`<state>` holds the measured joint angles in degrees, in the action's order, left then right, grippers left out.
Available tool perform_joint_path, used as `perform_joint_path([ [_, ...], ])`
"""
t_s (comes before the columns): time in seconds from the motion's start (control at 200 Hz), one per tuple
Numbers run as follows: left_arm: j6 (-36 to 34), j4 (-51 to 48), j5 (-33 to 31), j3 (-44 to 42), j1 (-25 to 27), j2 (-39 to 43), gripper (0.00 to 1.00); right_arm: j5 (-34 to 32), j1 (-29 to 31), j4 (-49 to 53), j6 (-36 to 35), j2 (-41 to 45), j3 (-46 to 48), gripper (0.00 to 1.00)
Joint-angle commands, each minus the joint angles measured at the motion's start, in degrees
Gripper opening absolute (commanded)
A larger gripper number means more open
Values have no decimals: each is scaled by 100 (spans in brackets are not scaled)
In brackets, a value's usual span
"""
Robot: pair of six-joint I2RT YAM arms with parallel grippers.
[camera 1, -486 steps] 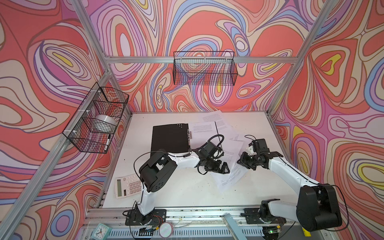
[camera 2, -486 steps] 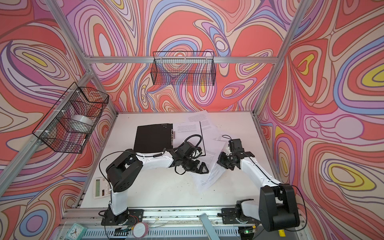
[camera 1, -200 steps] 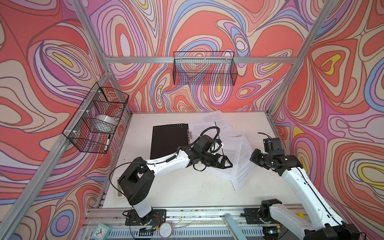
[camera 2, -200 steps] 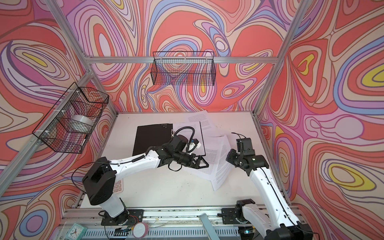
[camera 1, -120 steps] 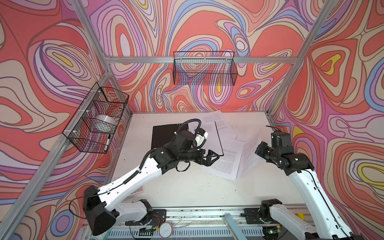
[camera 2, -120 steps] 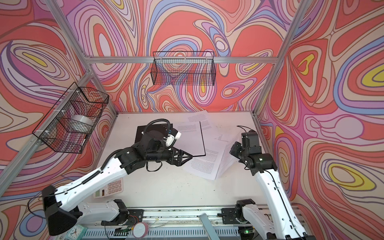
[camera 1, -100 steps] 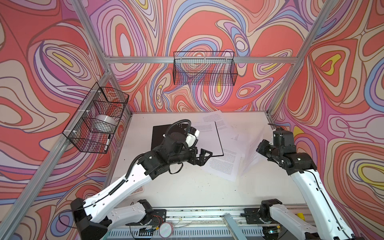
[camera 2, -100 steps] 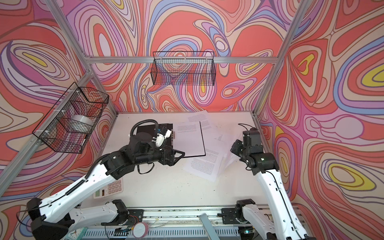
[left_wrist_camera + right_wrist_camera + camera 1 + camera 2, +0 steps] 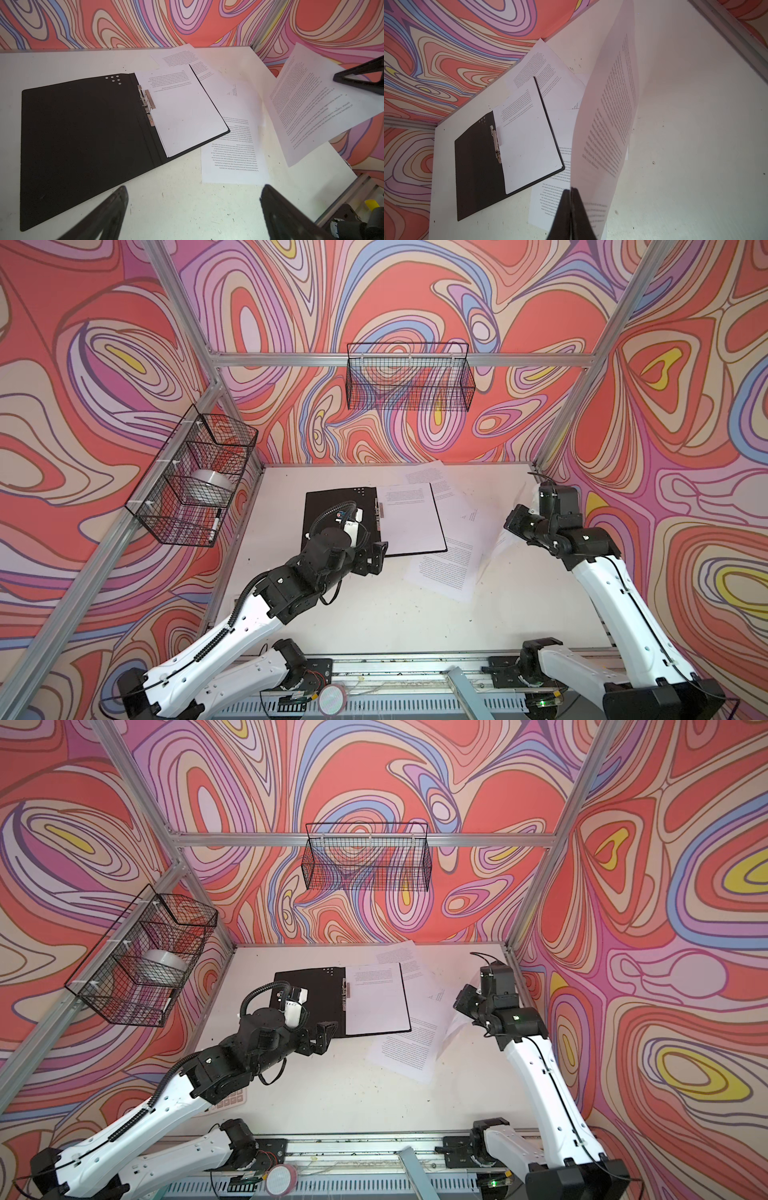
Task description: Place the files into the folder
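Bearing illegibly small print, files lie beside folder.

Some files partly under folder

One folder, at least five files

Long black wire basket hangs on the back wall; divided black wire basket at left holds a silver roll and a marker pen
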<state>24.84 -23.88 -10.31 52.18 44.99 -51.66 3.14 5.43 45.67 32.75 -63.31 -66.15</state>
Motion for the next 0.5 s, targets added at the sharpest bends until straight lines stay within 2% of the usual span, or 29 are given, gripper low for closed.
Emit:
perform_joint_path([
  [0.0,-208,457,53,-104,-112,-85,100,194,104,-386,56,-292,-370,0],
  [0.18,-623,628,893,-544,-272,4,100,126,517,-696,95,-968,-839,0],
  [0.371,-851,636,889,-581,-323,68,100,557,751,-1130,109,-1835,-1392,0],
  [0.496,-825,698,909,-658,-333,99,100,1073,912,-1439,143,-2294,-1754,0],
])
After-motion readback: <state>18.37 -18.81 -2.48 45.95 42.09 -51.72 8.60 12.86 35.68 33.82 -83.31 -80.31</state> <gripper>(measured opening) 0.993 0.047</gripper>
